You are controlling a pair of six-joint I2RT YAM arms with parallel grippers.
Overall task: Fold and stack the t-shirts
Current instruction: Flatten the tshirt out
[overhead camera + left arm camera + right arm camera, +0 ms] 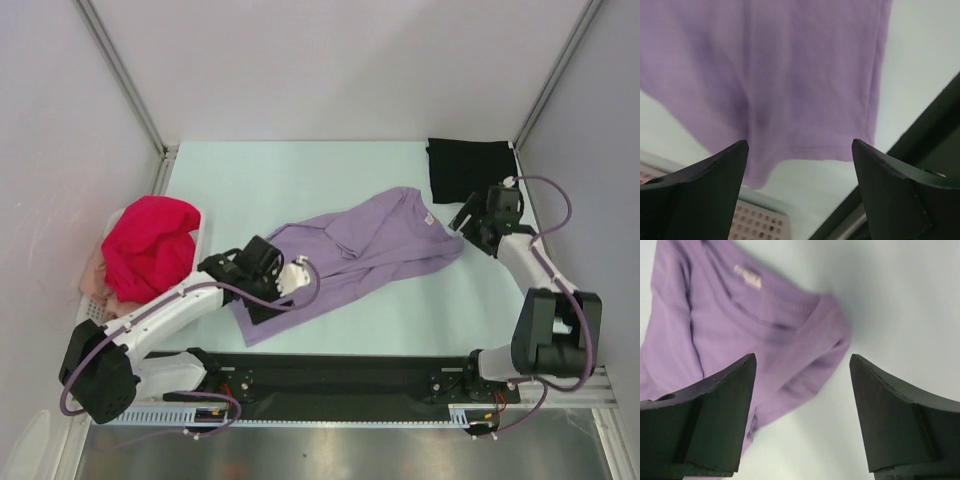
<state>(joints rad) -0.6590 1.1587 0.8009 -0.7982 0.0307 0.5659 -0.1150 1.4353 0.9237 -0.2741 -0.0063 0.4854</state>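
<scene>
Pale table (300, 180) carries the lavender t-shirt (370, 245), lying rumpled. The left pincer (800, 150), jaws wide, is poised over the shirt's hem, its arm reaching low. The right pincer (802, 360), equally wide, points down at the collar-side sleeve, with its forearm angled inward.

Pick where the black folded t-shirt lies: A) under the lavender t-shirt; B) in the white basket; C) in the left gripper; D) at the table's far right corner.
D: the black t-shirt lies flat at the far right corner of the table, apart from the lavender t-shirt.
</scene>
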